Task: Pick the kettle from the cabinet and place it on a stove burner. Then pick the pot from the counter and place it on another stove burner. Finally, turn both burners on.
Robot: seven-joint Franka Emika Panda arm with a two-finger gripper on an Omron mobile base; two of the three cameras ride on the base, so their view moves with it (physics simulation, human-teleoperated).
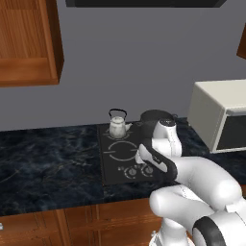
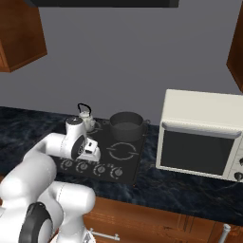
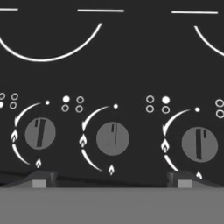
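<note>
A: Where had the kettle (image 1: 117, 126) and the pot (image 2: 126, 125) ended up?

B: Both stood on the black cooktop (image 1: 111, 163), each on a rear burner: the kettle at back left, the pot at back right.

A: And the gripper (image 3: 111, 180)?

B: It hung low over the front row of knobs, fingertips (image 3: 40, 179) spread wide and holding nothing. The middle knob (image 3: 112, 139) lay between them, and a front burner ring (image 3: 48, 48) showed beyond it.
</note>
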